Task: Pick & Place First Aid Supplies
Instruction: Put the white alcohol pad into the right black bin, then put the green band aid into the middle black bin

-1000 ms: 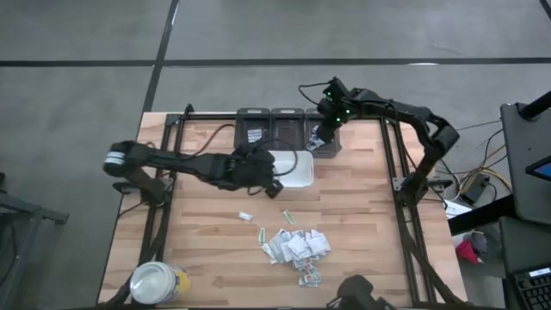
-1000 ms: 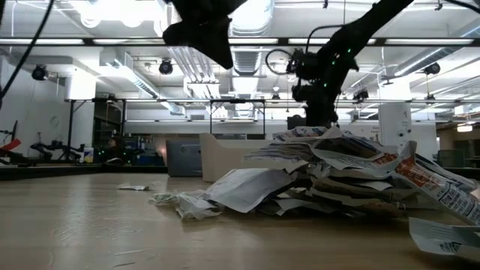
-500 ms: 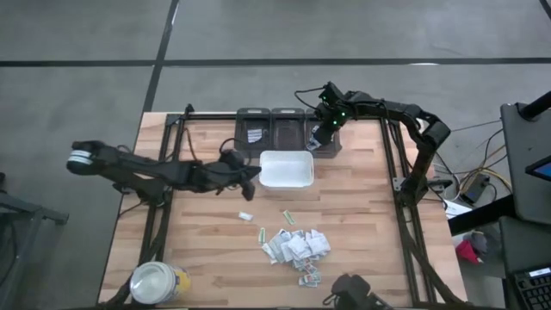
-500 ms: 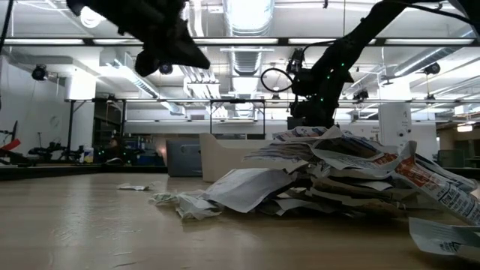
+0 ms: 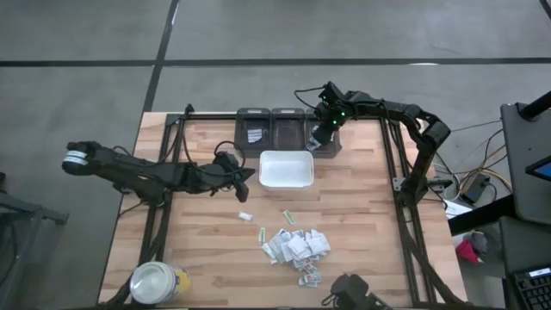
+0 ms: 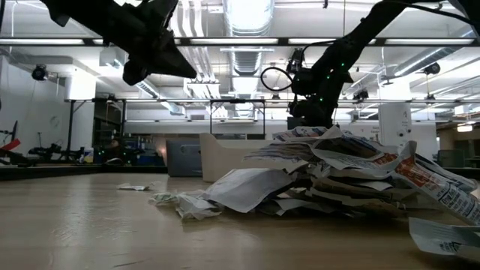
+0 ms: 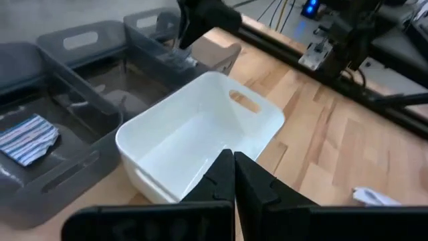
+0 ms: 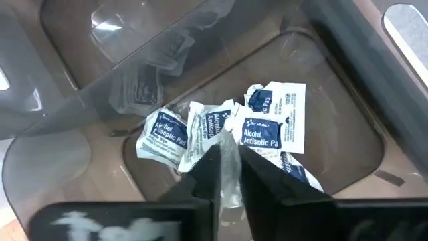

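The first aid supplies (image 5: 296, 246) lie mostly in a loose heap of small white packets in the lower middle of the overhead picture, with two strays, a white one (image 5: 245, 215) and a greenish one (image 5: 288, 216), just above the heap toward the white tray (image 5: 286, 170). A few more packets (image 8: 221, 130), printed as alcohol pads, already sit in the grey bin (image 5: 321, 131) at the top right of the bin row.

The right gripper (image 5: 315, 139) hangs over that bin. In its own wrist picture its fingers stand slightly apart with a clear packet between them; I cannot tell whether they grip it or are letting it go.

The left gripper (image 5: 250, 175) is clamped shut on nothing, its two fingers pressed together. It points toward the tray's left edge, hovering above the table just left of the tray.

What matters next, to my eye, is that the heap lies below both grippers in the overhead frame, well apart from either. The left gripper is the nearer one, and the stray white packet sits almost directly below it, lying crosswise. I'd guess that arm takes the next pick, dropping down-frame and opening first.
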Controlling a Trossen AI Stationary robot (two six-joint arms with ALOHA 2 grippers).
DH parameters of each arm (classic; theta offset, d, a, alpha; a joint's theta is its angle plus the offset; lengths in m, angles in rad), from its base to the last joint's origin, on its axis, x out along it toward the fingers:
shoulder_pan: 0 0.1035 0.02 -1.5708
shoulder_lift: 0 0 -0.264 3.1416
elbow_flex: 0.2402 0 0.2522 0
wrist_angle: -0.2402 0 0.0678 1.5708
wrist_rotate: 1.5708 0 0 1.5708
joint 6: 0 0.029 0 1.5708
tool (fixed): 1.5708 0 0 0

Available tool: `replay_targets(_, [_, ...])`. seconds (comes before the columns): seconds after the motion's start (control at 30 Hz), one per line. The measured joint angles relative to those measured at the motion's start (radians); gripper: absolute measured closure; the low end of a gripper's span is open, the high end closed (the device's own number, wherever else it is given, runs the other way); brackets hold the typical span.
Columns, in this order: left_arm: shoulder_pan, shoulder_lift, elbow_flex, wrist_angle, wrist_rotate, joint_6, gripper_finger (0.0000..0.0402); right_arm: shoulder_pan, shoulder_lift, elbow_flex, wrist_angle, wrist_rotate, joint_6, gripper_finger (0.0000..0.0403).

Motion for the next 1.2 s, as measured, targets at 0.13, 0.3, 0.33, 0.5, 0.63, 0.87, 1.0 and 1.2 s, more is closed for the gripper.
replay_targets(0.13, [0.000, 0.000, -0.010, 0.002, 0.001, -0.002, 0.0401, 0.000, 0.000, 0.003, -0.008, 0.000, 0.000, 0.0303])
replay_targets(0.3, [0.000, 0.000, -0.009, 0.001, 0.019, 0.009, 0.0401, 0.000, -0.017, 0.048, -0.078, 0.001, 0.001, 0.0269])
replay_targets(0.33, [0.000, 0.000, -0.009, 0.001, 0.026, 0.012, 0.0401, 0.000, -0.026, 0.053, -0.084, 0.002, 0.004, 0.0266])
replay_targets(0.5, [0.000, 0.000, -0.010, -0.002, 0.048, 0.013, 0.0401, 0.000, -0.093, 0.065, -0.104, 0.027, 0.003, 0.0263])
replay_targets(0.63, [0.000, 0.000, -0.010, -0.003, 0.084, 0.014, 0.0401, 0.001, -0.180, 0.059, -0.146, 0.029, 0.005, 0.0273])
replay_targets(0.87, [-0.001, 0.000, -0.010, -0.003, 0.115, 0.015, 0.0401, 0.057, -0.373, 0.035, -0.257, 0.029, 0.008, 0.0284])
replay_targets(1.0, [-0.011, 0.000, -0.010, -0.002, 0.142, 0.015, 0.0401, 0.123, -0.499, -0.013, -0.260, 0.026, 0.016, 0.0284])
replay_targets(1.2, [-0.056, 0.000, -0.010, -0.001, 0.143, 0.013, 0.0401, 0.217, -0.690, -0.148, -0.251, 0.026, 0.088, 0.0279])
